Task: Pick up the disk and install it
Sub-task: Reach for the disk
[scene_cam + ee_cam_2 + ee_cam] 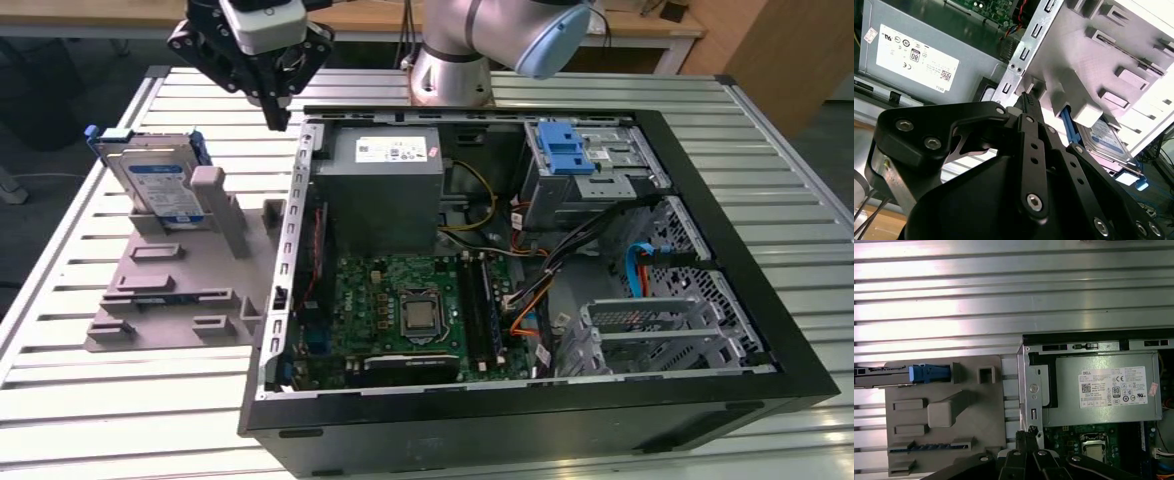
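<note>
Matt tool (276, 118), shiny ribbed metal table (134, 420)

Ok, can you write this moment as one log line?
claw: shut, empty, near computer case edge | disk: upright in grey holder

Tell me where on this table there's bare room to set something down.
The slatted metal table is bare at the exterior view's lower left, below the grey plastic fixture, and along the exterior view's right of the open black computer case. Crowded: inside the case, and the narrow gap between fixture and case near the black gripper.
</note>
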Controlling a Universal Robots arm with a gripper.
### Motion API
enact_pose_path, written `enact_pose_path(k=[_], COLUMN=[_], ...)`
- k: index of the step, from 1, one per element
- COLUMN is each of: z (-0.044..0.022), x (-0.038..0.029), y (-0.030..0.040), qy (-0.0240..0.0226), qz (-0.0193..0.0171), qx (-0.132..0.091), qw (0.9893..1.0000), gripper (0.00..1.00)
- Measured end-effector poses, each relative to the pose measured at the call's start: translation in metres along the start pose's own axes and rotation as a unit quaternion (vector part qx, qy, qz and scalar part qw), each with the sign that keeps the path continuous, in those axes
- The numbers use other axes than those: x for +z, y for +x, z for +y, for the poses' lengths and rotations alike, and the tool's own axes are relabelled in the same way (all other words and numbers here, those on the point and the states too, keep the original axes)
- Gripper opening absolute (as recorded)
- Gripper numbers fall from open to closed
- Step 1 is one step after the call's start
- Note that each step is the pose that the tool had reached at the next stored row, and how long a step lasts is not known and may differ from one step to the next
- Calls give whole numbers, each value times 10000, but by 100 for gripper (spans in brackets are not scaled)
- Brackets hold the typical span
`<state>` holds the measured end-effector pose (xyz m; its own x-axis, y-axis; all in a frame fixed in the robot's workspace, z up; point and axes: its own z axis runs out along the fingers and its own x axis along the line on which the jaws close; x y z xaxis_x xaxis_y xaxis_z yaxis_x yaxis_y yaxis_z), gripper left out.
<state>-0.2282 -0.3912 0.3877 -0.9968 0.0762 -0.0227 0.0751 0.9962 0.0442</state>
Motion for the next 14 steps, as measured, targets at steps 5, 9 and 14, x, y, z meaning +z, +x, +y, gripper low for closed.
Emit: enact_pose_path(k=[5, 9, 14], z=[0, -1, -2], x=[1, 2, 4], y=[30, 54, 83], qy=[0, 0, 0], qz=[0, 1, 1], qx=[0, 0, 0], qw=[10000, 10000, 10000], gripper=[11, 11, 11])
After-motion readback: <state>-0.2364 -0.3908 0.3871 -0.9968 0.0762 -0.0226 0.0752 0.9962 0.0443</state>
